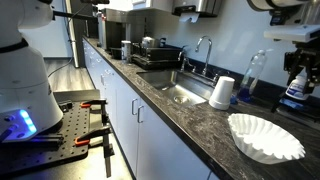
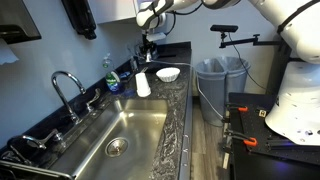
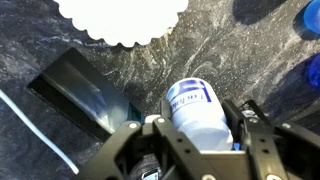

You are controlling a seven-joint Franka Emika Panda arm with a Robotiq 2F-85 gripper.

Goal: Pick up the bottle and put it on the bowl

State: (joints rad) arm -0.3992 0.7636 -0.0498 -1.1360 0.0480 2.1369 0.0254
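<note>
nestling between jaws, white blue-printed bottle (image 3: pixel 197 108)

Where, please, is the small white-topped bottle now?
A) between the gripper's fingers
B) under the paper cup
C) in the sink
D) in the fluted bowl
A: the wrist view shows the small bottle held in the gripper, apart from the fluted white bowl.

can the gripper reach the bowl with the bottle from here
Probably yes: the gripper holds the bottle, and in the wrist view only bare counter lies between it and the bowl.
</note>
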